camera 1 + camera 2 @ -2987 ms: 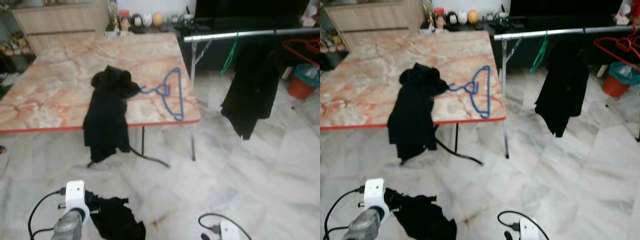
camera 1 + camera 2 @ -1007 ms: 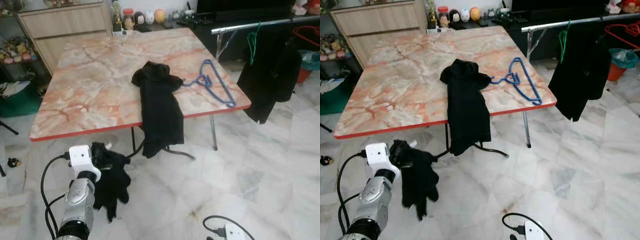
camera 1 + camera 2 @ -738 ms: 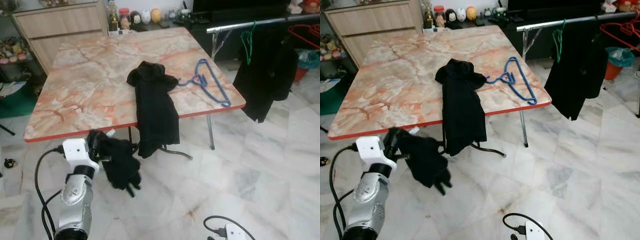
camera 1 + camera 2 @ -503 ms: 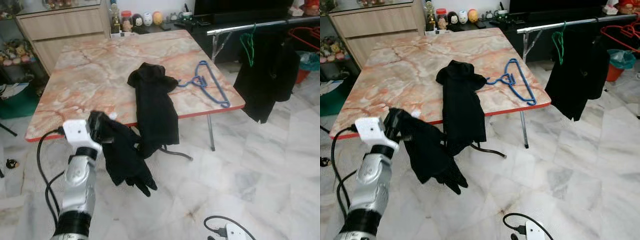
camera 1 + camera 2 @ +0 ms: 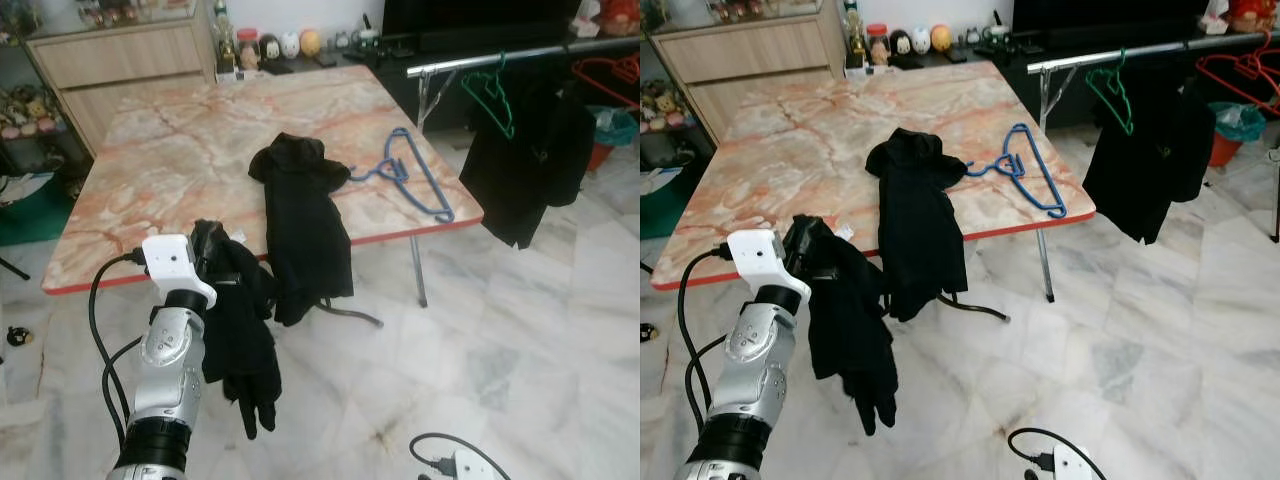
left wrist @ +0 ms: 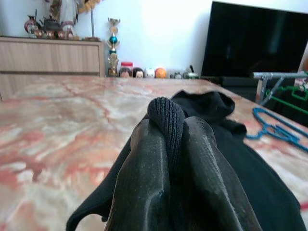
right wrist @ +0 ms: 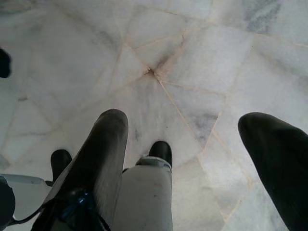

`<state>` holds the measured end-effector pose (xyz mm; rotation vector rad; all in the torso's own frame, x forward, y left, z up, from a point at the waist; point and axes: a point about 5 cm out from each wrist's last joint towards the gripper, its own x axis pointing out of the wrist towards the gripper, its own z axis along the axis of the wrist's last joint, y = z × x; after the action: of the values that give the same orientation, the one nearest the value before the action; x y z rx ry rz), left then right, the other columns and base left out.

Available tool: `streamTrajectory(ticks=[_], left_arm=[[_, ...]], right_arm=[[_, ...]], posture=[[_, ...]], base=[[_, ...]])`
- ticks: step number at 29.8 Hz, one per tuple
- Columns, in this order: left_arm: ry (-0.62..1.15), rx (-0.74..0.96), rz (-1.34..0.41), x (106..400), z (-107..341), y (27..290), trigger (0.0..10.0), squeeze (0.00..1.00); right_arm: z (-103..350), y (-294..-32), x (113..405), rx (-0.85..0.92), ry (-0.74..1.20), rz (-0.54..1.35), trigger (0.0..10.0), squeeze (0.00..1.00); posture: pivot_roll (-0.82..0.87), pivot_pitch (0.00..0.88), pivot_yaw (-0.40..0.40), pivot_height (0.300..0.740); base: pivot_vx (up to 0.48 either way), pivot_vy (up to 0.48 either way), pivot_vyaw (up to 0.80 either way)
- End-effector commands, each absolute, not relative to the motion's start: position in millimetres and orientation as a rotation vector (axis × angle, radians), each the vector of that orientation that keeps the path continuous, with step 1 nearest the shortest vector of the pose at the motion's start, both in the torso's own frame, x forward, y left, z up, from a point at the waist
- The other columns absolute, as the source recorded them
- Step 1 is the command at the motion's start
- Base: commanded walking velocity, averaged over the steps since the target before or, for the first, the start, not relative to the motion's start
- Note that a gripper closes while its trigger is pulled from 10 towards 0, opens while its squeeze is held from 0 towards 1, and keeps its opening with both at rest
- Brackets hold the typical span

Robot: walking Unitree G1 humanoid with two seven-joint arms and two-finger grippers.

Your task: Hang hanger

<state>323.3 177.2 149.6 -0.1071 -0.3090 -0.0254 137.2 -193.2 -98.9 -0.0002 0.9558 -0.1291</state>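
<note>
The marble-patterned tabletop [image 5: 180, 160] spreads before me, red along its near edge. On it lies a black garment [image 5: 300, 215], bunched at the top and trailing over the near edge toward the floor. Just beside its bunched end, on the tabletop's right part near the right-hand corner, lies the blue hanger [image 5: 415, 185] — thin, triangular, flat on the marble, its hook pointing toward the garment and seemingly touching it.

To my right, beyond the tabletop, a metal clothes rail [image 5: 500, 55] carries a green hanger [image 5: 490, 90] and a dark jacket [image 5: 525, 165] that hangs down from it. Red hangers [image 5: 605, 75] show farther along, and a red bin with a teal liner [image 5: 608, 135] stands on the floor behind them; what it holds I cannot tell. A wooden cabinet [image 5: 120, 60] stands behind the tabletop, with small jars and figurines [image 5: 275, 45] lined up at the far edge.

My left hand [image 5: 205, 250] is raised just before the near edge of the tabletop, clamped on a second black cloth [image 5: 240, 340] that droops from it toward the marble floor [image 5: 520, 340]. In the left wrist view the fingers [image 6: 144, 183] are pressed together around a ribbed fold of that cloth. The blue hanger lies well apart from this hand, across the draped garment and off to the right.

My right hand [image 7: 187, 159] hangs low over the floor, its fingers spread apart and holding nothing.
</note>
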Motion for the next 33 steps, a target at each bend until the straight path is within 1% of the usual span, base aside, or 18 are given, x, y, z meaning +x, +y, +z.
streamTrajectory(ticks=[1,8,23,27,33], left_arm=[[-0.379,-0.115,-0.004,324.5,167.4,182.7,10.0,0.00],[-0.366,-0.115,0.016,320.7,162.8,186.1,10.0,0.00],[-0.402,-0.114,0.051,327.2,178.7,196.6,10.0,0.00],[-0.428,-0.110,0.056,331.3,188.4,200.3,10.0,0.00],[-0.497,-0.093,0.059,344.3,217.9,205.0,10.0,0.00]], right_arm=[[-98.7,-191.9,137.9,0.017,0.947,-0.147,10.0,0.00],[-98.3,-192.4,138.9,0.018,0.945,-0.148,10.0,0.00],[-97.7,-192.5,140.7,0.018,0.944,-0.146,10.0,0.00],[-97.7,-192.4,140.9,0.020,0.944,-0.146,10.0,0.00],[-97.8,-192.0,140.8,0.022,0.944,-0.146,10.0,0.00]], posture=[[0.03,0.000,0.050,0.740],[0.03,0.000,0.048,0.740],[0.04,0.000,0.046,0.740],[0.04,0.000,0.046,0.740],[0.04,0.000,0.049,0.740]], base=[[0.315,0.000,0.00],[0.315,0.000,0.00],[0.313,0.000,0.00],[0.314,0.000,0.00],[0.317,0.000,0.00]])
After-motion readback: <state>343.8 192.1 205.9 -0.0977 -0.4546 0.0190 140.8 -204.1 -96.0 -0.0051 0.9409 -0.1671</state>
